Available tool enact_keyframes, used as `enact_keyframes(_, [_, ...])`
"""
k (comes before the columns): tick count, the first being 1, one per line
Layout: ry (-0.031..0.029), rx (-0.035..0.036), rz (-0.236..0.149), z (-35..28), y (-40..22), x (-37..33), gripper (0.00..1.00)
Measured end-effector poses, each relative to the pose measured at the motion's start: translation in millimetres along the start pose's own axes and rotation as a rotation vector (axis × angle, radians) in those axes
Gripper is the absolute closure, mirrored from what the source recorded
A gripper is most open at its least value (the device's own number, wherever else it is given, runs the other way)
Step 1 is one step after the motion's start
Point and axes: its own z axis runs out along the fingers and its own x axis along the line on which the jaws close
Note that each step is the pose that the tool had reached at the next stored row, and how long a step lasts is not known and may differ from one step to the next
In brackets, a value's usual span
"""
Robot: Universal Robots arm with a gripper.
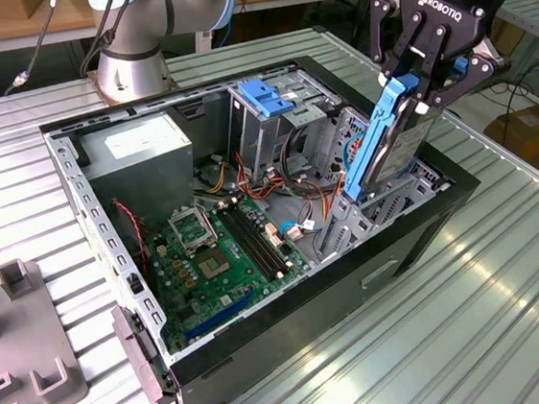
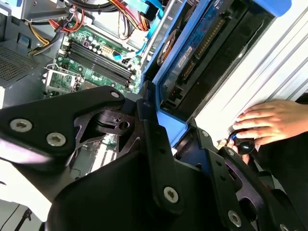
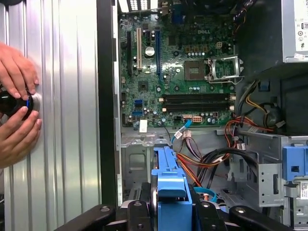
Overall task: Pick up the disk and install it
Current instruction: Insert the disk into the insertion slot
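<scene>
My claw point(image 1: 418, 78) is clamped on the disk point(image 1: 391, 146), fingers pressing its upper end from either side. The disk hangs steeply tilted over the computer case point(image 1: 336, 287), with its blue rail facing the middle of the case and its grey body behind. Its lower end is already down past the rim of the case, among the metal bay walls in the case's corner on the exterior view's right. The upper end stands well above the rim. I cannot tell whether the lower end touches the bay.

In both wrist views the disk's blue edge point(image 3: 171, 190) runs out from between my fingers toward the inside of the case. In the second wrist view I see the disk point(image 2: 207, 41) from its circuit-board side, with my claw point(image 2: 174, 138) closed around its near end.

Flat on the floor of the case lies the green motherboard point(image 1: 226, 250). The grey power supply point(image 1: 139, 148) sits in the case's far corner on the exterior view's left. A drive cage with a blue bracket point(image 1: 263, 96) on top stands at the back wall of the case, with orange and red cables between it and the disk.

The case sits on a ribbed metal table point(image 1: 485, 324). Outside the case, on the table, a person's hands point(image 3: 17, 137) hold a small black round knob point(image 3: 10, 103).
</scene>
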Motion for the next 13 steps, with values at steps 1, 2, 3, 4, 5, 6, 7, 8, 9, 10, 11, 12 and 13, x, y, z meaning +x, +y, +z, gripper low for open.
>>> enact_keyframes(1, [-0.0001, 0.0000, 0.000, 1.1, 0.0, 0.0, 0.63])
enact_keyframes(2, [-0.0001, 0.0000, 0.000, 5.1, 0.0, 0.0, 0.63])
enact_keyframes(3, [-0.0002, 0.0000, 0.000, 8.5, 0.0, 0.0, 0.63])
enact_keyframes(4, [-0.0002, 0.0000, 0.000, 18.0, 0.0, -0.1, 0.63])
enact_keyframes(5, [-0.0002, 0.0000, 0.000, 33.7, 0.0, -0.3, 0.63])
enact_keyframes(6, [-0.0003, 0.0000, 0.000, 36.1, 0.0, -0.3, 0.63])
enact_keyframes(7, [-0.0003, 0.0000, 0.000, 37.9, 0.0, -0.3, 0.63])
enact_keyframes(8, [-0.0002, 0.0000, 0.000, 40.6, 0.0, -0.3, 0.63])
enact_keyframes(9, [-0.0001, 0.0000, 0.000, 42.3, 0.0, -0.4, 0.63])
enact_keyframes(10, [-0.0001, 0.0000, 0.000, 44.2, 0.0, -0.4, 0.63])
enact_keyframes(11, [-0.0001, 0.0001, 0.000, 46.2, -0.1, -0.4, 0.63])
enact_keyframes(12, [-0.0002, 0.0000, 0.000, 48.1, -0.1, -0.4, 0.63])
enact_keyframes(13, [-0.0003, 0.0000, 0.000, 49.9, -0.1, -0.4, 0.63])
